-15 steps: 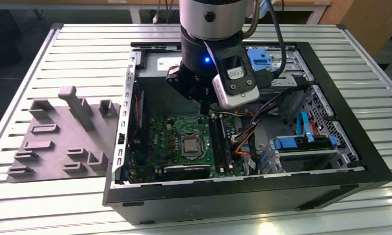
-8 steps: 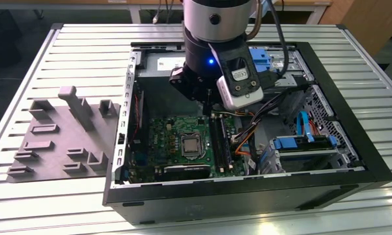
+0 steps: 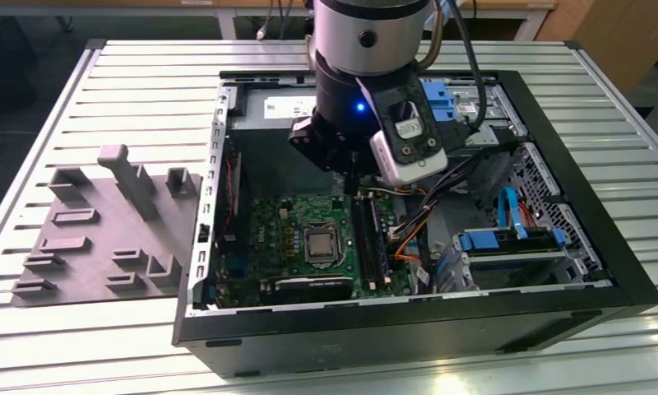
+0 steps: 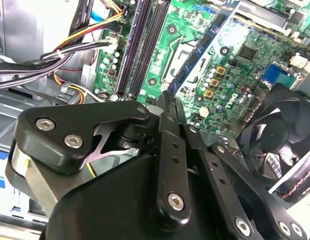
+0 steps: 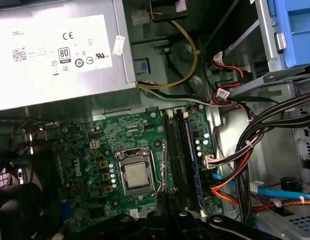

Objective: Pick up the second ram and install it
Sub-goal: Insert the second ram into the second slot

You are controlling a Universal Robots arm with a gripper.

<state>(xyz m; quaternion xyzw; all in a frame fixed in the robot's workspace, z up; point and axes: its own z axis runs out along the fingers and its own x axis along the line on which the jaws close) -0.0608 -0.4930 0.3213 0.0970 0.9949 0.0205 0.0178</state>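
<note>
We see the gripper [image 3: 357,174] low inside the computer case [image 3: 592,284], right above the motherboard [image 5: 100,150] — its fingers [image 4: 167,107] pressed together. The second ram [image 5: 193,165] is held between the fingertips.

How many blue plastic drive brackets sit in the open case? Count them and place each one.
2. The far blue bracket sits at the far end of the case, partly behind the arm. The near blue bracket lies toward the exterior view's right. The arm may hide more.
</note>
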